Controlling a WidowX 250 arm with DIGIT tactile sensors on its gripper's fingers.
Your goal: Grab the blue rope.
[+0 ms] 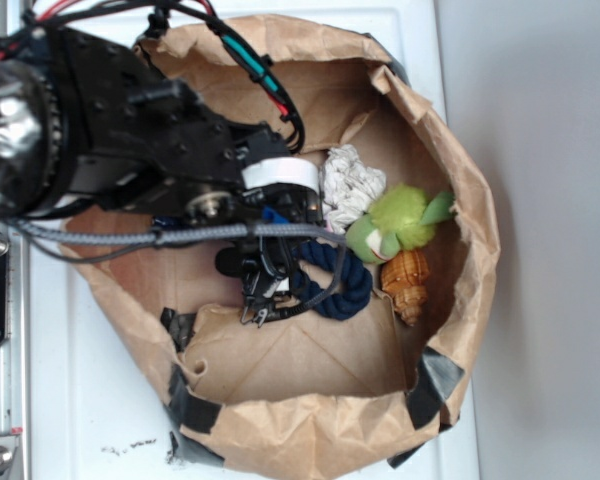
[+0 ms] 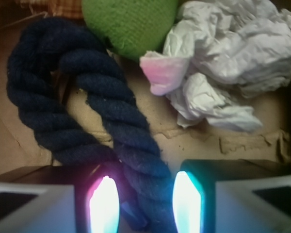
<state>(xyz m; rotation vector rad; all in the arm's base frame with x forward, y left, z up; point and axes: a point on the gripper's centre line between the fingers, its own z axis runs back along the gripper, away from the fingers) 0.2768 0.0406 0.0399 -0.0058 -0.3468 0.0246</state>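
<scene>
White worktop (image 1: 90,400) carries a brown paper bag (image 1: 310,420) taped at its corners, seen from the exterior view. Inside it the black arm's tool (image 1: 263,305) hangs low over the bag floor, the blue rope (image 1: 345,285) bent in a hook just beside its tip. Past the rope lie a green plush toy (image 1: 400,222), a piece of crumpled white paper and a brown shell-like toy (image 1: 407,280).

From the wrist view, the tool (image 2: 139,204) is spread, its 2 glowing fingers (image 2: 104,204) flanking 1 leg of the blue rope (image 2: 121,126) without clamping it. Ahead sit the green plush toy (image 2: 131,24) and the white paper (image 2: 233,63).
</scene>
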